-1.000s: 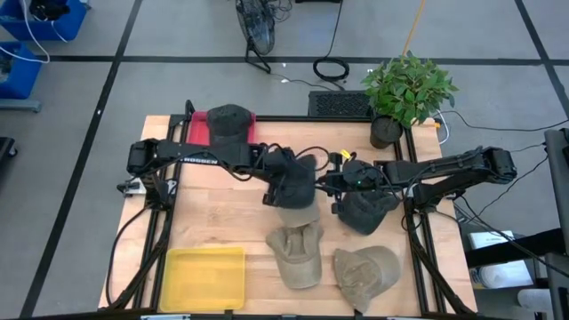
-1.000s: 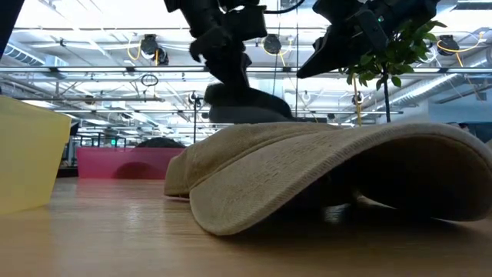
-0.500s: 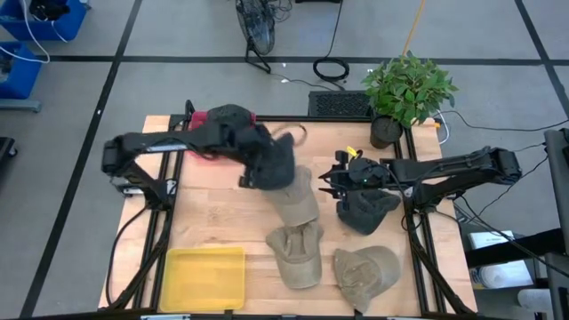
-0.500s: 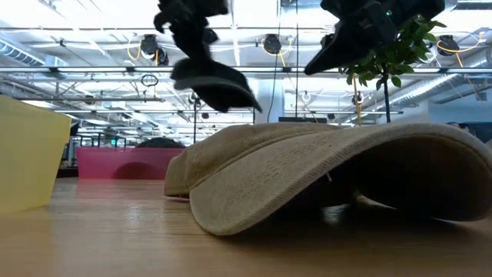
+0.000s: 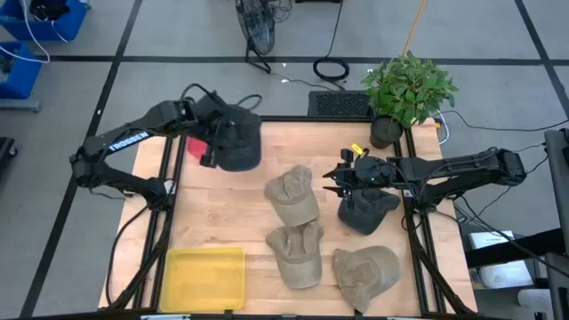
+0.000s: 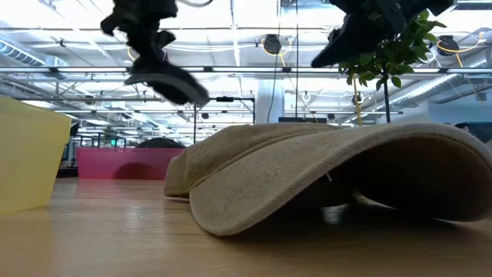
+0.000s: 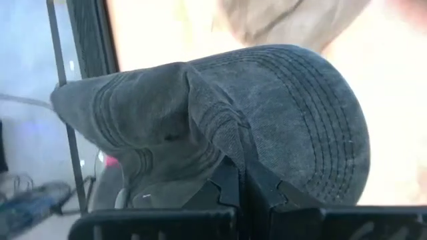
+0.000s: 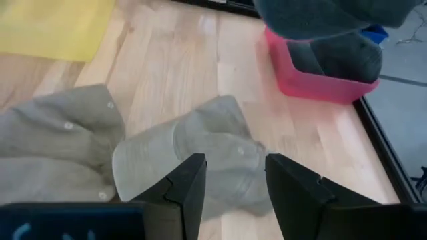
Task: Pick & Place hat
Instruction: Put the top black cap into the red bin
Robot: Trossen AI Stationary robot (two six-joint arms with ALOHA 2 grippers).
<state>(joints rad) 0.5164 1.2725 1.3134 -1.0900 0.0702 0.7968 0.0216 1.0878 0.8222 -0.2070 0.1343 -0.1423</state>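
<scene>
My left gripper (image 5: 212, 149) is shut on a dark grey cap (image 5: 236, 144) and holds it in the air over the pink bin (image 5: 190, 145) at the table's far left. It also shows in the low view (image 6: 165, 77). Another dark cap (image 8: 340, 57) lies in that bin. My right gripper (image 5: 334, 182) is open and empty above the table's middle, between a tan cap (image 5: 293, 196) and a dark cap (image 5: 366, 210) that lie on the wood. Two more tan caps (image 5: 298, 254) (image 5: 366, 271) lie near the front edge. My left gripper pinches a fold of the dark cap's cloth (image 7: 223, 157) between its two fingers, where the stitched brim (image 7: 313, 127) meets the crown. The cap is lifted clear of the table and spreads out ahead of the fingers, brim to one side and crown to the other.
A yellow tray (image 5: 204, 276) sits at the front left. A potted plant (image 5: 404, 89) stands at the far right corner. Black frame rails (image 5: 164, 222) run along the table's left and right sides. Bare wood lies between the bin and the tan caps.
My left gripper has carried the dark cap from the table's middle, beside the tan cap, toward the far left edge and now hangs it over the pink bin. The cap has stayed clear of the table. My right gripper has kept nearly still but opened wider.
</scene>
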